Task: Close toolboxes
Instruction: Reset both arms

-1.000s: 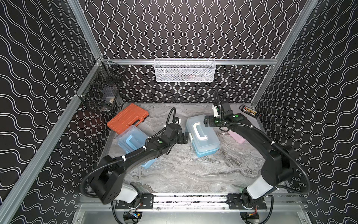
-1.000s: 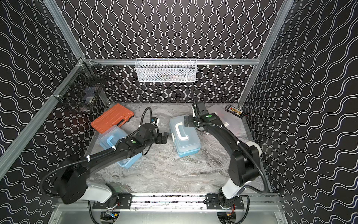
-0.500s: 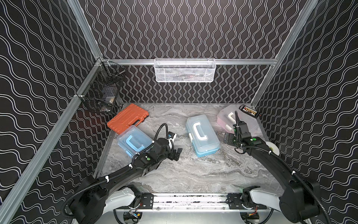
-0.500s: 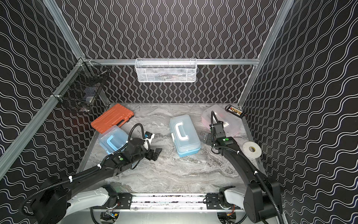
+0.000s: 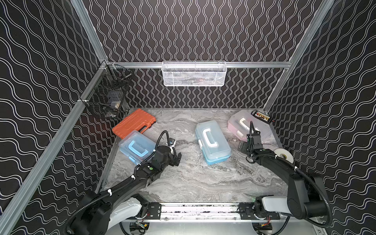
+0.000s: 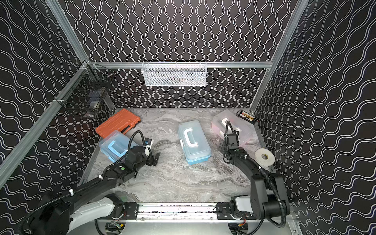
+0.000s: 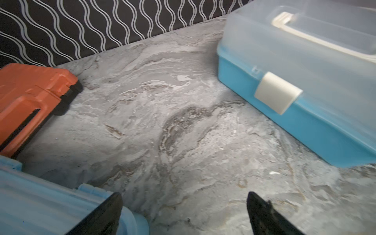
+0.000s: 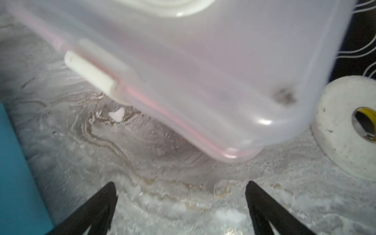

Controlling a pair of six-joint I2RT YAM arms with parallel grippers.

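Three toolboxes are seen on the table (image 5: 193, 183), lids down: the left box (image 5: 134, 142) at ten o'clock, the middle box (image 5: 212, 142) near centre, the pink box (image 5: 262, 130) at two. The left gripper (image 7: 183, 201) and the right gripper (image 8: 181, 187) are spread wide, nothing held.

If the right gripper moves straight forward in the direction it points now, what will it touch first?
Most likely the pink toolbox: in the right wrist view its latch side lies directly ahead of the open right gripper. How far away it is remains unclear.
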